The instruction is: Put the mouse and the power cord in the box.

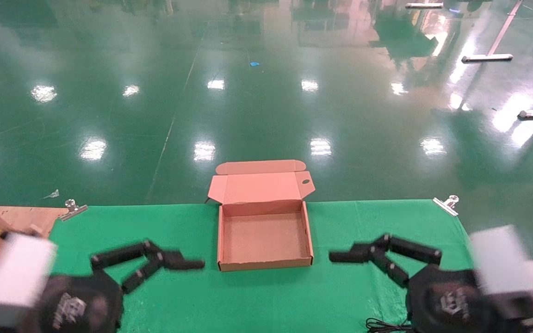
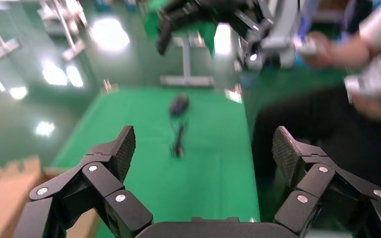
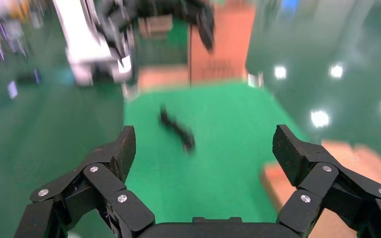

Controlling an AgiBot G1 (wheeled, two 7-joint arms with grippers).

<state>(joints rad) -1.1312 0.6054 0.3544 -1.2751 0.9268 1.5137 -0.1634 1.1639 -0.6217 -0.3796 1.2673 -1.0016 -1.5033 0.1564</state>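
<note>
At the lower left of the head view, our left end effector [image 1: 164,266] hovers low over the green worktop [image 1: 266,300] with its fingers spread wide, holding nothing. In the centre the box [image 1: 265,263] sits with its lid folded back, and its pinkish-tan floor is bare, so we judge nothing is packed yet. At the lower right, our right end effector [image 1: 368,259] mirrors the left, also splayed and empty. A thin black cable [image 1: 382,326] shows at the bottom edge beside the right wrist.

In the left wrist view, the mouse [image 2: 179,105] lies on the cloth in mid-frame, with what may be its cable trailing from it. In the right wrist view, a dark elongated bundle, likely the power cord [image 3: 177,130], lies on the cloth in mid-frame. Both pickups and both placements remain.
</note>
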